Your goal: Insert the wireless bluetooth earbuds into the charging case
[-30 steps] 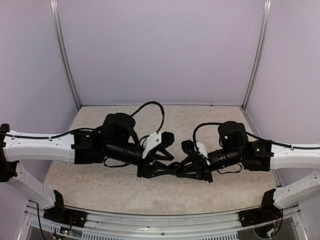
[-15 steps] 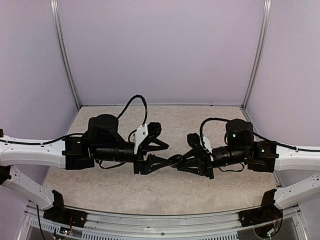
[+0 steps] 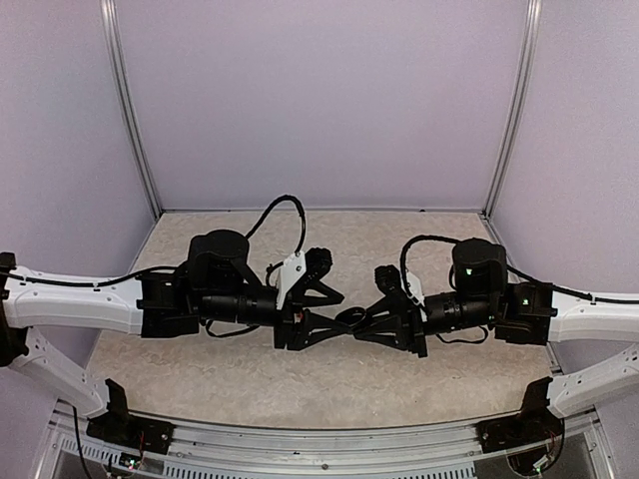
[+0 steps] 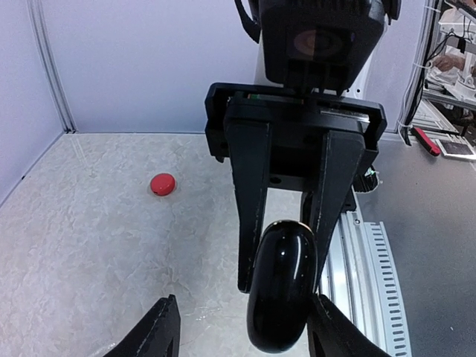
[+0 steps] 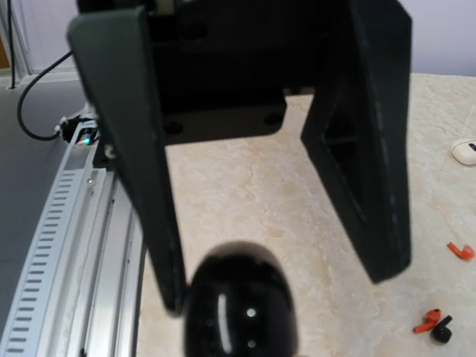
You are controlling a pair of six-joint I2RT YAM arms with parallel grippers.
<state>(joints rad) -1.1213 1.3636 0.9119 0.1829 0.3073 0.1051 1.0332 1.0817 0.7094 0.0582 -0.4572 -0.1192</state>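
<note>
**A:** What sits nearest in the left wrist view?

**B:** The left gripper [image 4: 244, 321]. Its matte black fingers stand apart, one on each side of the near end of a glossy black charging case [image 4: 282, 297], a smooth pebble shape. I cannot tell whether either finger touches it.

**A:** Who holds it, then?

**B:** The right gripper [image 4: 284, 271], facing in from twelve o'clock. Its flat fingers are clamped on the case's sides, above the table [image 4: 89, 260], a beige, marbled surface.

**A:** And farther out?

**B:** At ten o'clock of that case, well apart from it, a red pebble-shaped case [image 4: 162, 184] lies on the table. At three o'clock runs a slotted aluminium rail [image 4: 364, 260].

**A:** What does the right wrist view add?

**B:** The earbuds, loose on the table. At four o'clock of the blurred black case, an orange-red earbud [image 5: 427, 320] lies just beside a black earbud [image 5: 442, 332]. A second orange-red earbud [image 5: 461, 251] is near them, at three o'clock. At two o'clock, cut by the frame edge, is a white pebble-shaped case [image 5: 467, 152].

**A:** And the top view?

**B:** Only there do both grippers show meeting tip to tip over mid-table. The small pieces cannot be made out.
</note>
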